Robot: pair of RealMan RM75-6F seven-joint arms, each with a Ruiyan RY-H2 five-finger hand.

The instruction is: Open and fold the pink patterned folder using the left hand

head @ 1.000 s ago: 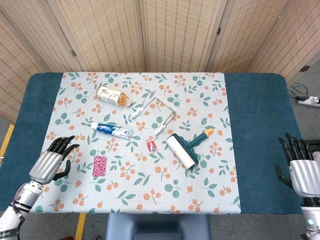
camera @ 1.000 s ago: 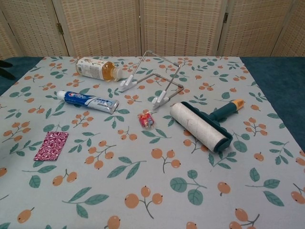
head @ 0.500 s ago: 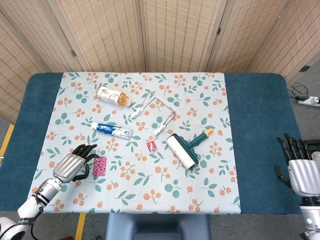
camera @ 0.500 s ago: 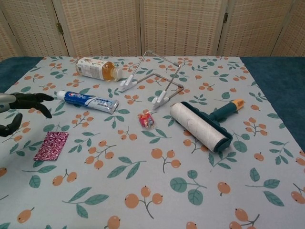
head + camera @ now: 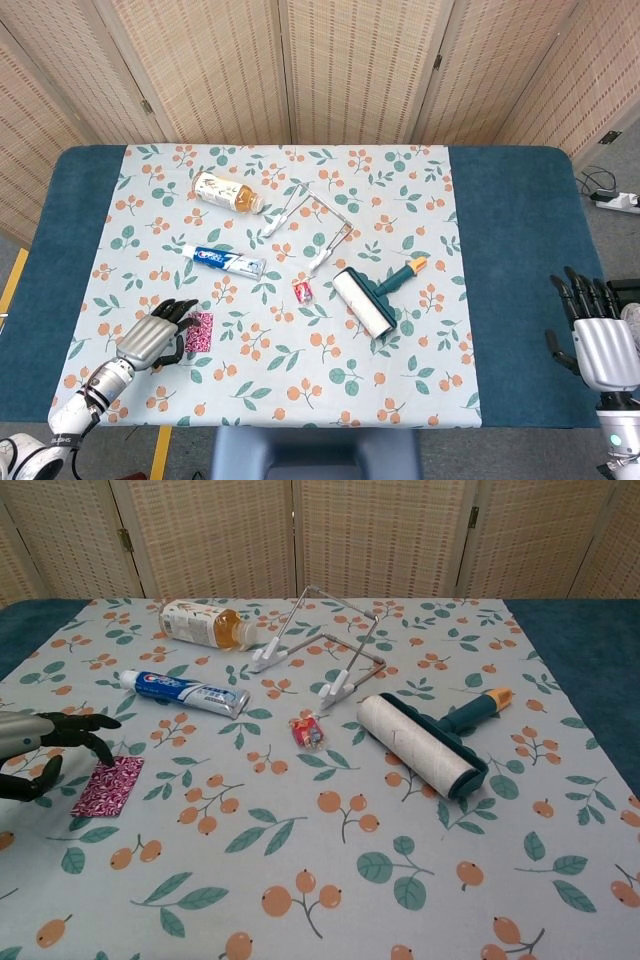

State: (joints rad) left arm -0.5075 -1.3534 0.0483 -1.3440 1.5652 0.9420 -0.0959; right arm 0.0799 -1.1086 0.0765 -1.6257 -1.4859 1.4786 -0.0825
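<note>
Covering the bench [image 5: 520, 280], the floral cloth carried the pink patterned folder [image 5: 108, 785] flat and closed near its left edge. Beside it the left hand [image 5: 155, 338] hovered empty, fingers spread, fingertips reaching its edge; opening and folding apparently remained undone.

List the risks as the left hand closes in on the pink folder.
1. The pink patterned folder lies flat on the tablecloth, so the left hand may push it along or bunch the cloth instead of lifting a flap.
2. The toothpaste tube lies close behind; a wide sweep might knock it.
</note>
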